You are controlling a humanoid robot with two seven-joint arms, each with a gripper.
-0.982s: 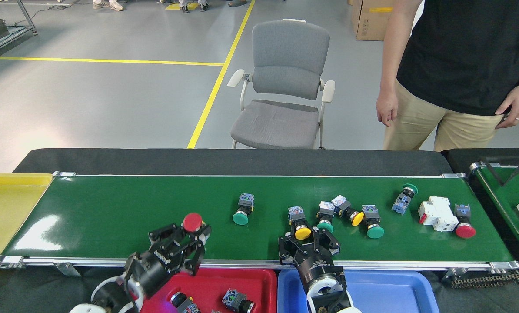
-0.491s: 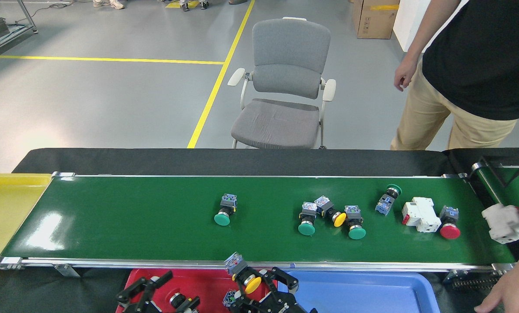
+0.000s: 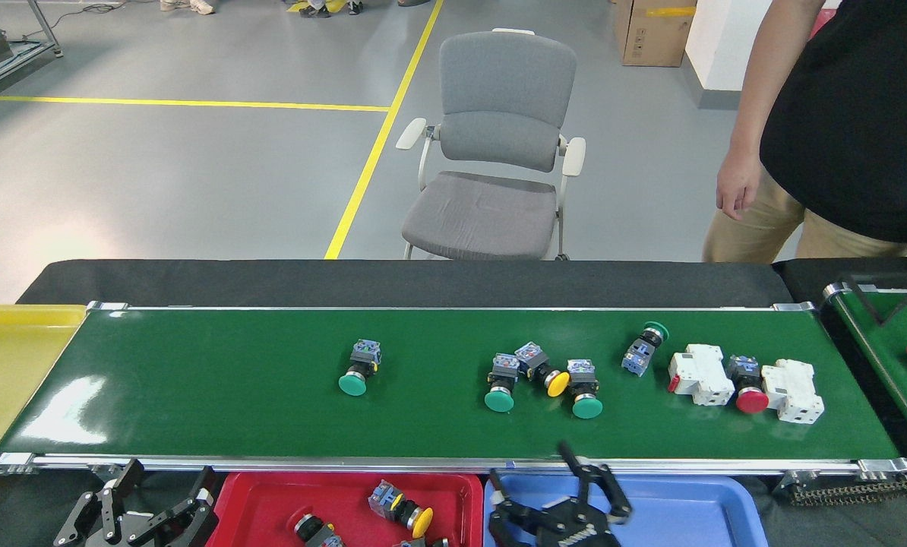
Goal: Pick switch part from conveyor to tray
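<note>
Switch parts (image 3: 499, 382) are left on the conveyor (image 3: 195, 380) — both claws, left (image 3: 138, 513) and right (image 3: 567, 505), are spread empty; another pick is called for.

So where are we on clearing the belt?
Partly done: a yellow switch and a black part lie in the red tray. Both grippers, left and right, are open and empty. Several switches, like the green one, remain on the conveyor.

Bright, sharp, glare on conveyor (image 3: 81, 403)
</note>
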